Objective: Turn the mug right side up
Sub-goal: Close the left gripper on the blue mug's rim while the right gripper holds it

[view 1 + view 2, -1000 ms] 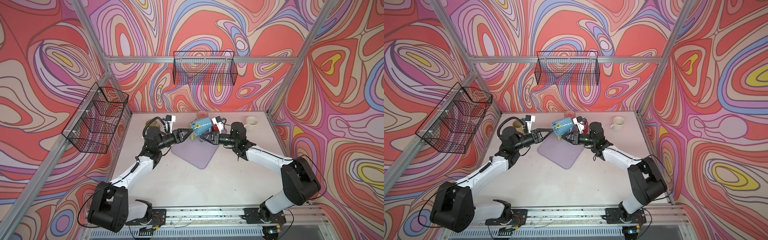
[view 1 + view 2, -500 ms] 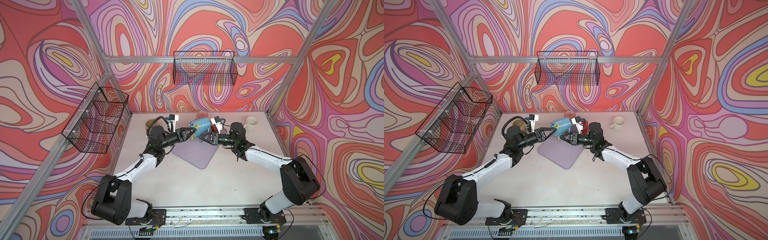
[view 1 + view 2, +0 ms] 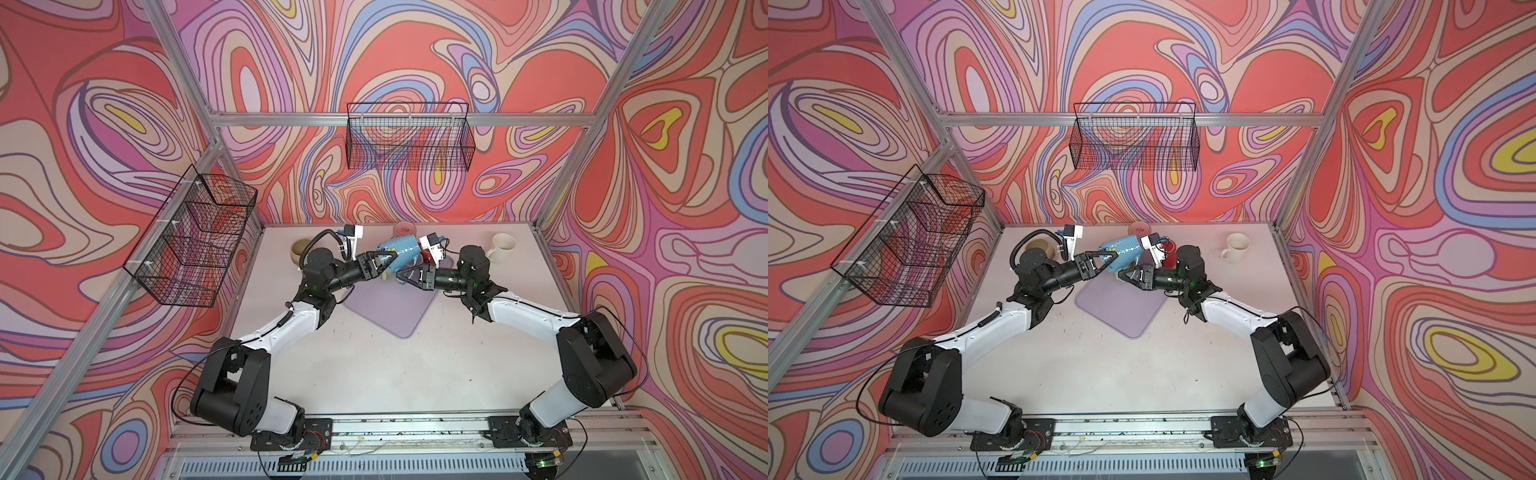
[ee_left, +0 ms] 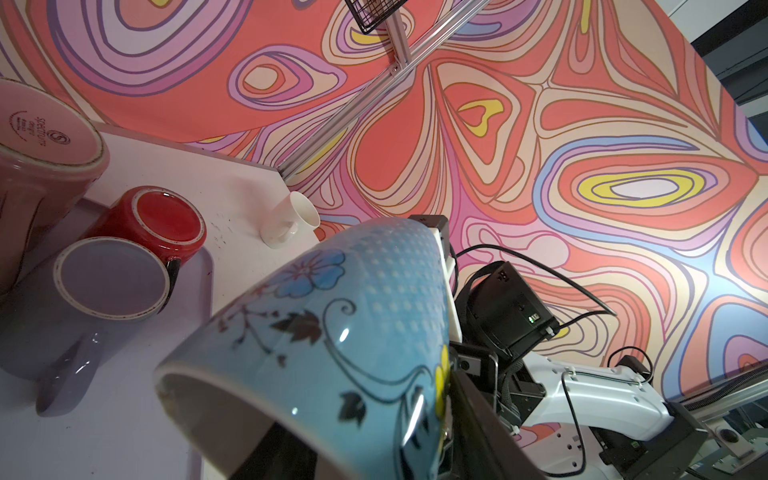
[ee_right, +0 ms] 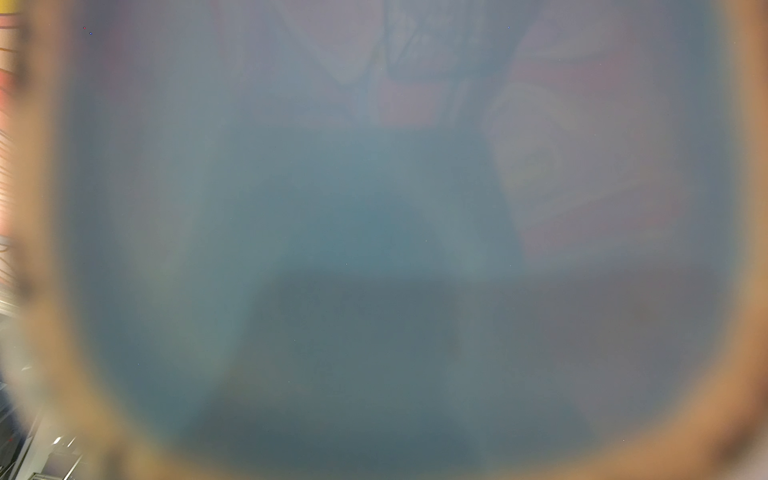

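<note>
Closing in, the left pincer [image 3: 386, 261] has narrowed slightly around the rim of the blue mug [image 3: 401, 251], grip uncertain, while the right pincer [image 3: 402, 276] stays clamped on it, sideways above the far edge of the mat [image 3: 390, 309], so it looks like a handover, not upright yet.

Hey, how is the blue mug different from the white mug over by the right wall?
The blue mug is patterned with flowers and dots; the white mug is plain. The blue mug is raised off the table and tipped sideways; the white mug stands upright on it. Both are toward the back.
</note>
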Tool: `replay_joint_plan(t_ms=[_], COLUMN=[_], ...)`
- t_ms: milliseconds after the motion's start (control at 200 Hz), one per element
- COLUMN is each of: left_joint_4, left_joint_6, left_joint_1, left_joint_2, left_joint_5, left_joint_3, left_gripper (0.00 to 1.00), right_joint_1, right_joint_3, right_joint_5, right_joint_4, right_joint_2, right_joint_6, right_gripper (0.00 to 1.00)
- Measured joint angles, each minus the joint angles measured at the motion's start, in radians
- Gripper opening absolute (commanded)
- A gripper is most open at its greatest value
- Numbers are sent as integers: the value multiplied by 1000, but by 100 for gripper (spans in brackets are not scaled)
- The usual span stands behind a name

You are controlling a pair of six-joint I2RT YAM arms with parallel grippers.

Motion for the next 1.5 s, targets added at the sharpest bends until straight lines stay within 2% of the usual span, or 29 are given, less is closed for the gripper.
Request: replay_joint_plan(t_ms=[411, 941, 1227, 1497], left_joint_4=[34, 152, 158, 175], left_joint_6=[-15, -53, -67, -71], left_joint_1=[-2, -6, -8, -14], left_joint_2=[2, 26, 28, 30], left_joint_5=[1, 23, 17, 7], left_joint_3=[0, 0, 0, 0], left_gripper=[30, 15, 0, 0], right_joint_1=[8, 6, 8, 10], right_joint_3=[0, 0, 0, 0], right_joint_5=[-5, -34, -40, -39], right_joint_4=[64, 160, 185, 195], right_joint_2=[29, 45, 62, 63], right_joint_6=[38, 127, 126, 114], right_gripper=[13, 17, 27, 38])
